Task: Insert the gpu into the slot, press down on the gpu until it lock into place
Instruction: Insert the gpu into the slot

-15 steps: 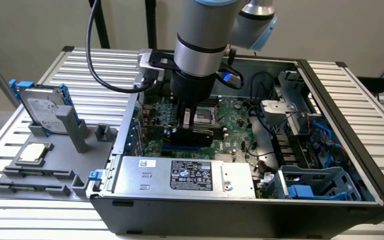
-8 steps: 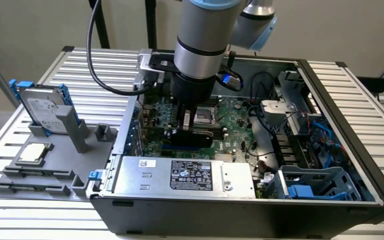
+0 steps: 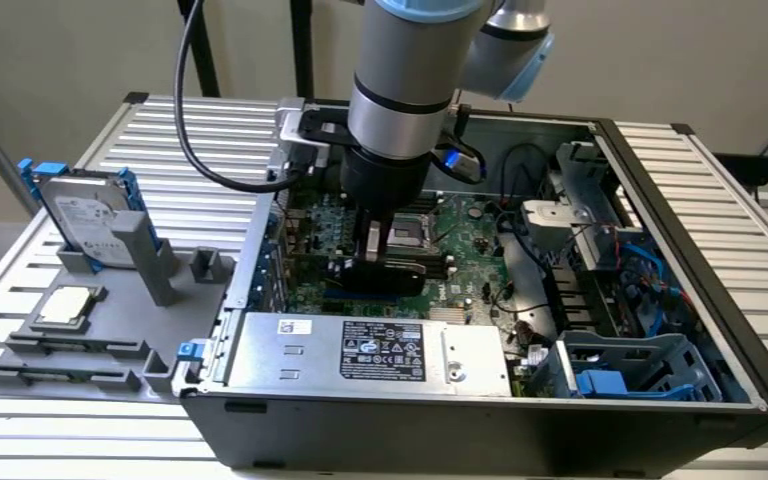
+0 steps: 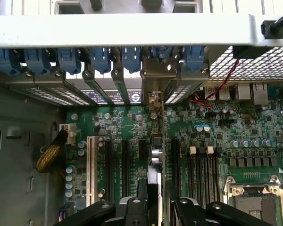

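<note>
The gpu (image 3: pixel 381 275) is a black card standing on edge over the green motherboard inside the open computer case (image 3: pixel 704 300). My gripper (image 3: pixel 376 250) comes straight down on it from above and is shut on the gpu's upper edge. In the wrist view the gpu (image 4: pixel 155 160) appears edge-on as a thin strip running from its metal bracket at the case's rear wall back to my gripper (image 4: pixel 155 214), with black fingers (image 4: pixel 132 209) on either side of it. The card covers the blue slot beneath it, apart from a thin blue line (image 3: pixel 373 297) at its foot.
A silver power supply (image 3: pixel 371 350) lies close in front of the card. The processor socket (image 4: pixel 254 207) and black memory strips (image 4: pixel 203 174) sit on one side, a white expansion slot (image 4: pixel 90 169) on the other. Blue bracket clips (image 4: pixel 104 59) line the rear wall. A hard drive (image 3: pixel 84 215) stands outside the case.
</note>
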### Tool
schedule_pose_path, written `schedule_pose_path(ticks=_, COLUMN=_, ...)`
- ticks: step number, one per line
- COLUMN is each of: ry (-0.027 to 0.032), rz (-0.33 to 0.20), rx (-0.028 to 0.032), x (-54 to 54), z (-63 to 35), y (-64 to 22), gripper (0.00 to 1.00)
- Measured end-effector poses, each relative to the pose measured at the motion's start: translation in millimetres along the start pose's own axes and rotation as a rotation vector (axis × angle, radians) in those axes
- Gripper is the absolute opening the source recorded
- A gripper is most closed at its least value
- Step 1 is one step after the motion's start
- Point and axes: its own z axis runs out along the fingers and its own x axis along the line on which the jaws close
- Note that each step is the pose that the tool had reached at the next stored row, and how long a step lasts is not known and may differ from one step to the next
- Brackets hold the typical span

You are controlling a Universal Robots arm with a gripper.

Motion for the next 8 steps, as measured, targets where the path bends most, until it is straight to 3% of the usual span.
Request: schedule_pose_path(ticks=8, ry=0.0007, rz=0.0, rx=-0.0023, x=-0.1, z=3.7, y=-0.3, gripper=0.26)
